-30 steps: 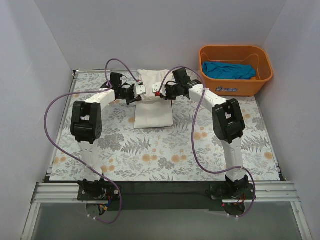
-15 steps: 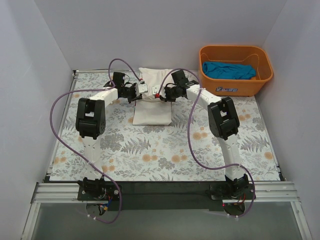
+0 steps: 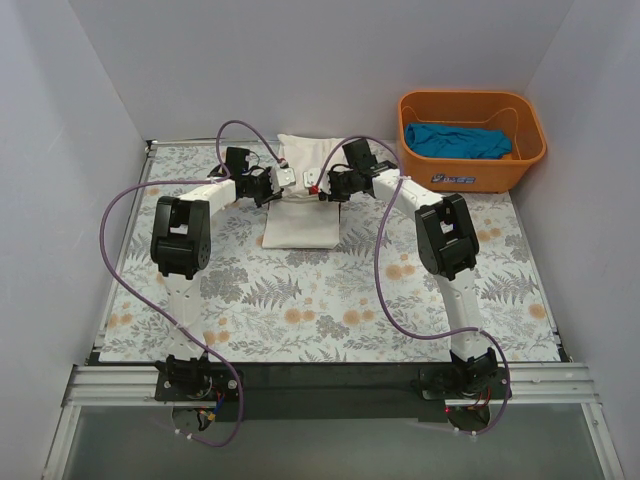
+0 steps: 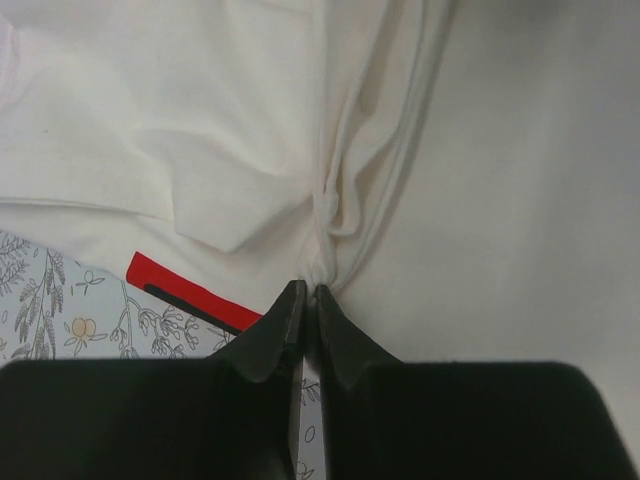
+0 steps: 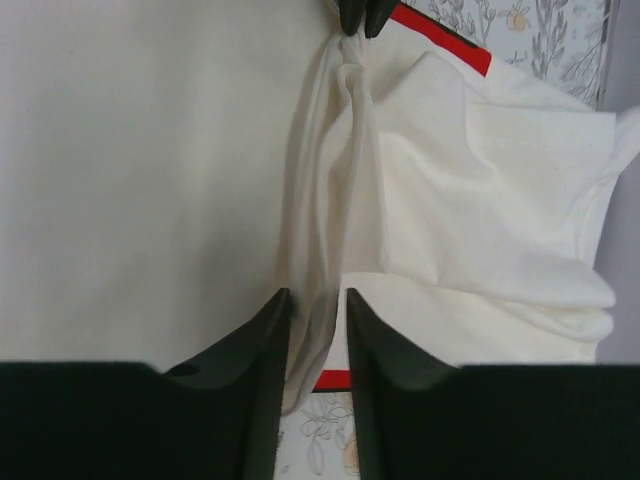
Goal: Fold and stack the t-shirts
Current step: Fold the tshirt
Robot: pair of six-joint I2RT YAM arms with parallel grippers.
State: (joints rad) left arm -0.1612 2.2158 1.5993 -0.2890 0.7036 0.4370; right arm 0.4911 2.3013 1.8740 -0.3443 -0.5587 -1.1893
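The white t-shirt (image 3: 300, 222) with red trim lies part-folded at the back middle of the floral mat. My left gripper (image 3: 284, 179) is shut on a bunched ridge of its cloth (image 4: 335, 200), fingertips meeting (image 4: 308, 292). My right gripper (image 3: 317, 186) faces it from the right, its jaws slightly open around the same ridge (image 5: 325, 200) with a narrow gap beside the cloth (image 5: 318, 300). The ridge lies loosely bunched between the two grippers. The teal-blue t-shirt (image 3: 455, 140) lies crumpled in the basket. The red t-shirt is out of view.
The orange plastic basket (image 3: 530, 152) stands at the back right corner. The back wall is close behind the white shirt. Purple cables loop over both arms. The floral mat (image 3: 330, 310) covers the table.
Both grippers have moved a little toward the back wall with the white shirt held between them. The shirt's near edge has slid back with them.
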